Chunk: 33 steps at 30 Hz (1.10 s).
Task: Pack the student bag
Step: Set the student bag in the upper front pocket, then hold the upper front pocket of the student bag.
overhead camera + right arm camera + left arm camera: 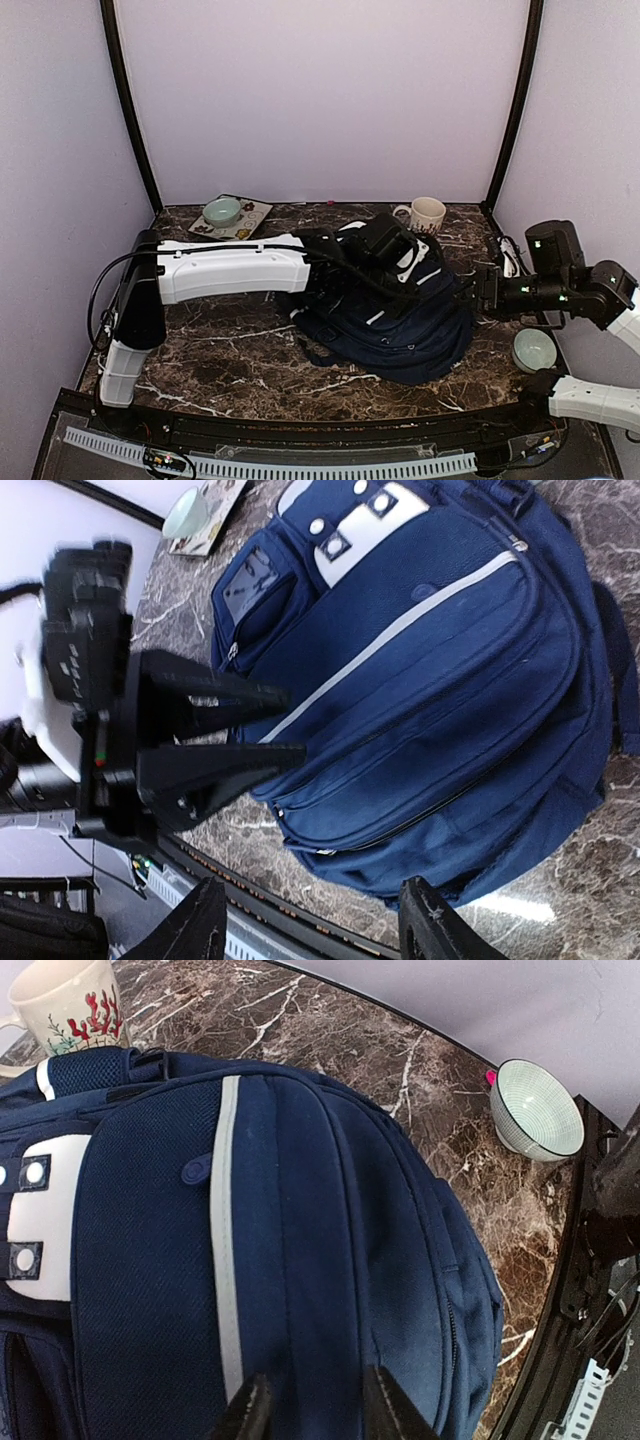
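The student bag (400,320) is a navy backpack with a white stripe, lying flat mid-table. It fills the left wrist view (300,1210) and the right wrist view (440,680). My left gripper (390,262) hangs over the bag's top face, jaws open and empty, fingertips just above the fabric beside the stripe (315,1400). It also shows in the right wrist view (293,723). My right gripper (472,292) is part open and empty at the bag's right edge, apart from it (315,890).
A cream mug (427,213) with red print stands behind the bag, also in the left wrist view (70,1005). A teal bowl (222,211) sits on a flat card at back left. A pale ribbed bowl (533,350) sits at front right (537,1110).
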Available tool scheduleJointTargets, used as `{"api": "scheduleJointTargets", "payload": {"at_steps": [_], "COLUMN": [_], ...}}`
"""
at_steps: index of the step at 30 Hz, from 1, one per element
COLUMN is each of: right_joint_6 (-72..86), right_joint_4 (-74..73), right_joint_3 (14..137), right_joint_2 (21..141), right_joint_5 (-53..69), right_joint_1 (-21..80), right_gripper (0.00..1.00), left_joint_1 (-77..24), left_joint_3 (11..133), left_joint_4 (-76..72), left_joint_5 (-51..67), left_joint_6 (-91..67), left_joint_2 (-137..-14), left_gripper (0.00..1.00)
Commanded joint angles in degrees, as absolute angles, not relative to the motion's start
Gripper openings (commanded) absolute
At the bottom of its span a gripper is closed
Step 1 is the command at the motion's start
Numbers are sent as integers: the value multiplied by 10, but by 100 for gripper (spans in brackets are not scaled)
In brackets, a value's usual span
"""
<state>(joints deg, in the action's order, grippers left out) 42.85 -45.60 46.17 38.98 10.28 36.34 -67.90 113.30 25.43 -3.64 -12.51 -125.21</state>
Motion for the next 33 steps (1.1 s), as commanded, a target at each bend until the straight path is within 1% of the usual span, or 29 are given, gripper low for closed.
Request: {"api": "scheduleJointTargets", "payload": {"at_steps": [1, 5, 7, 10, 14, 16, 19, 23, 26, 29, 33], "right_joint_6": [466, 506, 539, 612, 694, 700, 674, 634, 652, 708, 771], "right_joint_4": [-456, -461, -471, -501, -508, -512, -556, -640, -710, -740, -725], "right_joint_3": [473, 493, 502, 514, 542, 571, 643, 781, 842, 849, 805], "right_joint_2": [408, 436, 451, 479, 521, 560, 651, 799, 860, 863, 803], "right_joint_5": [113, 59, 22, -25, -64, -81, -95, -109, -143, -164, -167], "right_joint_1": [393, 451, 483, 521, 584, 616, 656, 687, 692, 684, 662], "right_gripper": [59, 59, 59, 58, 56, 56, 56, 54, 53, 53, 53], "left_joint_1": [-665, -658, -658, -653, -639, -635, -634, -634, -634, -635, -646], "left_joint_3": [1166, 1151, 1126, 1061, 944, 871, 798, 716, 661, 606, 598], "left_joint_4": [316, 334, 340, 332, 286, 257, 236, 206, 149, 74, 14], "left_joint_5": [-45, -33, -47, -63, -40, -33, -16, 10, 48, 63, 54], "left_joint_6": [-94, -43, -10, 11, -12, -34, -59, -71, -42, 1, 61], "left_joint_2": [-1220, -1194, -1176, -1129, -1036, -992, -939, -877, -847, -840, -863], "left_gripper": [36, 42, 44, 48, 51, 51, 51, 51, 55, 60, 61]}}
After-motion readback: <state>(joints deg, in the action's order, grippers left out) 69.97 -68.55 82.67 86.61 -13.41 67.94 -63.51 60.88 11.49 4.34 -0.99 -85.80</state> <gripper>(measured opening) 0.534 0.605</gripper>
